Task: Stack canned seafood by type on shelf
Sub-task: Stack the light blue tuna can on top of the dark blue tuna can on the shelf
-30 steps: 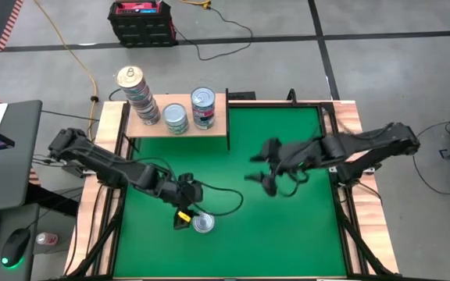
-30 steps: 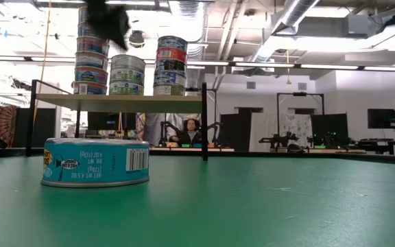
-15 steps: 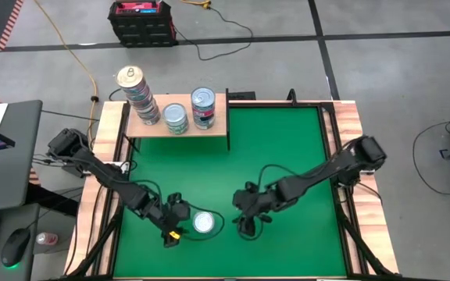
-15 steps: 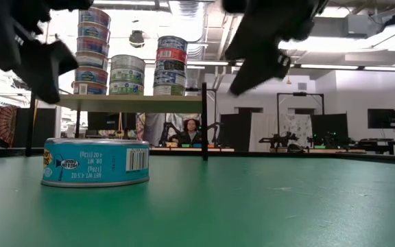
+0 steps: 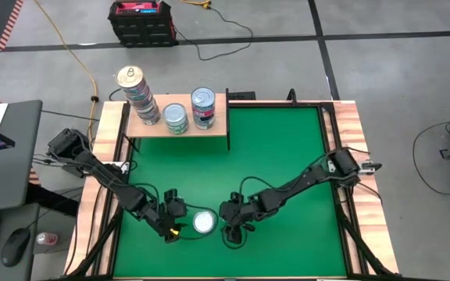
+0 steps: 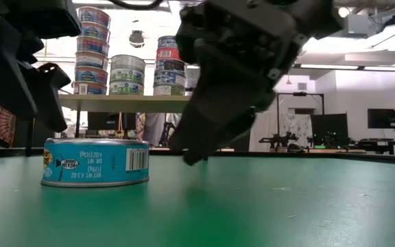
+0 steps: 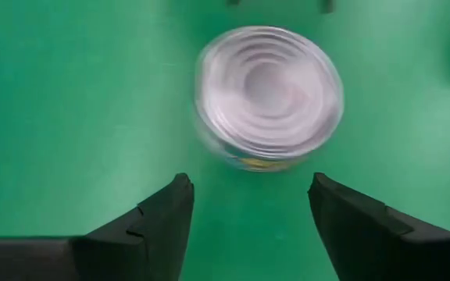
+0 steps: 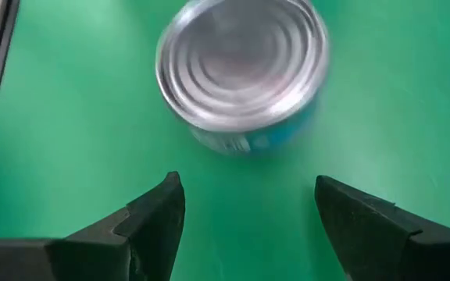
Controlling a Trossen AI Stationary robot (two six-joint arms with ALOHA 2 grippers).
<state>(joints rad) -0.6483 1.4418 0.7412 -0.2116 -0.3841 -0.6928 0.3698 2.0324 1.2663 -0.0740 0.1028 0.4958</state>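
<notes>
Our right gripper (image 5: 226,228) has swung down beside the last tin (image 5: 204,222); both grippers, left (image 5: 172,226) included, stand spread. Three stacks (image 5: 176,119) fill the shelf (image 5: 209,133).

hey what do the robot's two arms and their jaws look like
Both arms are dark, jointed and slim, with thin black cables looping alongside. The left gripper carries a small yellow marking near its tip; the right gripper looks all black. In the wrist views, each one's jaws are a pair of flat, matte black wedges with angled faces.
</notes>
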